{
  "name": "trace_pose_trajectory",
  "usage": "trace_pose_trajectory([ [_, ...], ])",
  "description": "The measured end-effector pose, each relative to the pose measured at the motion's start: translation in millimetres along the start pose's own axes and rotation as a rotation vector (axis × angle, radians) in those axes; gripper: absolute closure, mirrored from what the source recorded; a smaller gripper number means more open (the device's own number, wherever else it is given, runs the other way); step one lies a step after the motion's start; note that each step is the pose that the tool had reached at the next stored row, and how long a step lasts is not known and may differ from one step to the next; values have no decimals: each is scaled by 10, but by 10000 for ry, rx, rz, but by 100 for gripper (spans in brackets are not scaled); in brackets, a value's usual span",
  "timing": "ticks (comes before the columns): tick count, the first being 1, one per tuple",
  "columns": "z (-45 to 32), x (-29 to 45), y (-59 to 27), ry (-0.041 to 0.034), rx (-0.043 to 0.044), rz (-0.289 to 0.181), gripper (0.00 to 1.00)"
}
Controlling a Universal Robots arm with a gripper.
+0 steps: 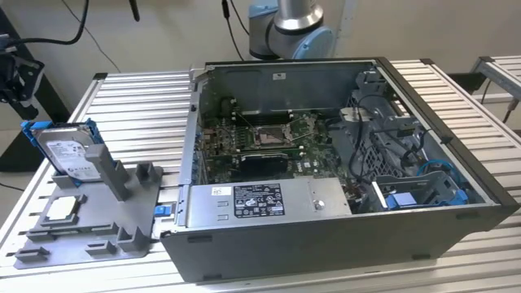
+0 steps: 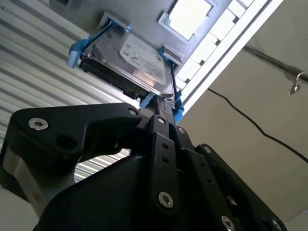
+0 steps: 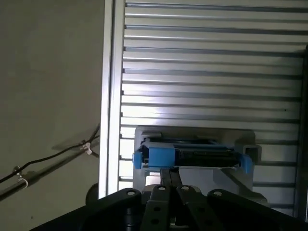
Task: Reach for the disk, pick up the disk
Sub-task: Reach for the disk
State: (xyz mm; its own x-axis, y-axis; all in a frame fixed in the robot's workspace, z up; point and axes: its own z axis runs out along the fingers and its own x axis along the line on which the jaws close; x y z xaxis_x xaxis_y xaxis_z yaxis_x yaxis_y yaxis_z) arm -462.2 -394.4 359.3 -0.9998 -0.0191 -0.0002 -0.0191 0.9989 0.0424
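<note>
Disk position: the disk [image 1: 65, 152] is seen standing on edge in a slot of the grey holder [image 1: 122, 220]. The holder rests on the slatted desk [image 1: 138, 104], at the exterior view's left of the open computer case [image 1: 326, 244]. The label face is turned toward the small CPU chip [image 1: 63, 210], which lies flat on the same holder. The disk's upper edges are bare, and it is judged to be seated and not yet lifted.

Key relation: in both wrist views the disk [image 2: 132, 60] is found straight ahead of the claw [image 2: 155, 107], just past the fingertips. In the first wrist view the disk [image 3: 192, 155] is presented edge-on as a thin bar with blue bracket ends. Its long edge runs crosswise to the direction in which the claw [image 3: 169, 174] points. The fingers are aimed at a point left of the middle of that edge. In the second wrist view the CPU chip [image 2: 190, 17] is seen beyond the disk, so the claw is placed on the disk's back side.

Claw state: the fingers are drawn together with no gap visible between them, and nothing is held. It cannot be told from the wrist views whether the tips touch the blue bracket. The reach is judged to be under way, with no grasp made.
</note>
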Motion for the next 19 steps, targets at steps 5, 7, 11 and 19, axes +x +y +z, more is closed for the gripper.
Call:
trace_pose_trajectory([
  [5, 3, 64, 1, -2, -1, -17, 100],
  [7, 3, 64, 1, -2, -1, -18, 100],
  [11, 4, 65, 8, -2, -1, -33, 100],
  [19, 7, 45, 93, 0, -1, -88, 100],
])
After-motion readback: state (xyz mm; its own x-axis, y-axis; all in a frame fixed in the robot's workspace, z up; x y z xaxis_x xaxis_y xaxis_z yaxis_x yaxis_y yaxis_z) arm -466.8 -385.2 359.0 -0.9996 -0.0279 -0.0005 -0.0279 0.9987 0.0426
